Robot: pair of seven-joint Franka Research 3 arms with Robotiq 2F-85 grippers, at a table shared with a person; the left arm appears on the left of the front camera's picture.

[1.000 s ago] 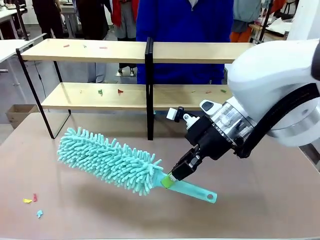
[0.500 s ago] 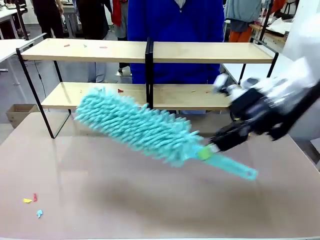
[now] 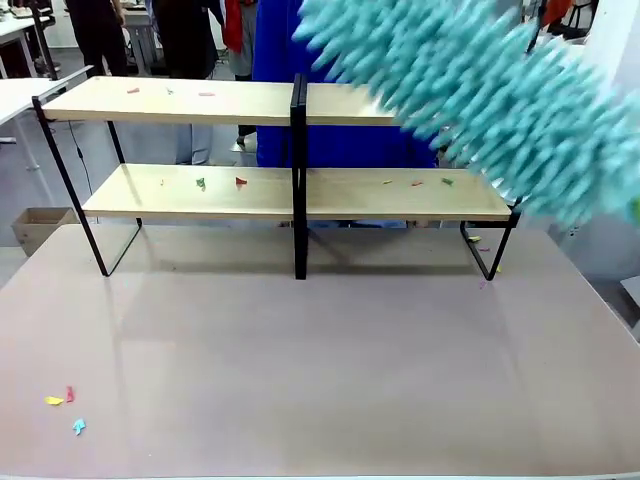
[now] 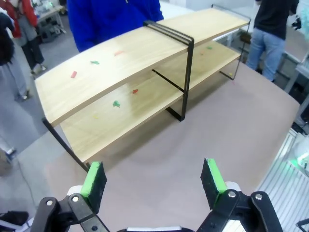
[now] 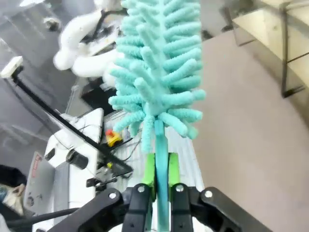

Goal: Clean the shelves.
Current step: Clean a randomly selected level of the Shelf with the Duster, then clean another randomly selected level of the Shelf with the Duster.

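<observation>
The shelves (image 3: pixel 200 100), two long light-wood boards on a black frame, stand across the far half of the table. Small coloured scraps (image 3: pixel 200 184) lie on both boards. A teal fluffy duster (image 3: pixel 480 90) hangs blurred in the air over the right half of the shelves, high in the front view. My right gripper (image 5: pixel 161 181) is shut on the duster's handle, with the duster head (image 5: pixel 154 72) rising straight ahead of it. My left gripper (image 4: pixel 153 179) is open and holds nothing, hovering over the table in front of the shelves (image 4: pixel 125 63).
A person in a blue top (image 3: pixel 275 50) stands behind the shelves. A few scraps (image 3: pixel 68 397) lie near the table's front left corner. A white table (image 3: pixel 15 95) stands at the far left.
The right arm has swung the duster up off the table, from low at centre to high at the right above the shelves. The arm itself has left the front view.
</observation>
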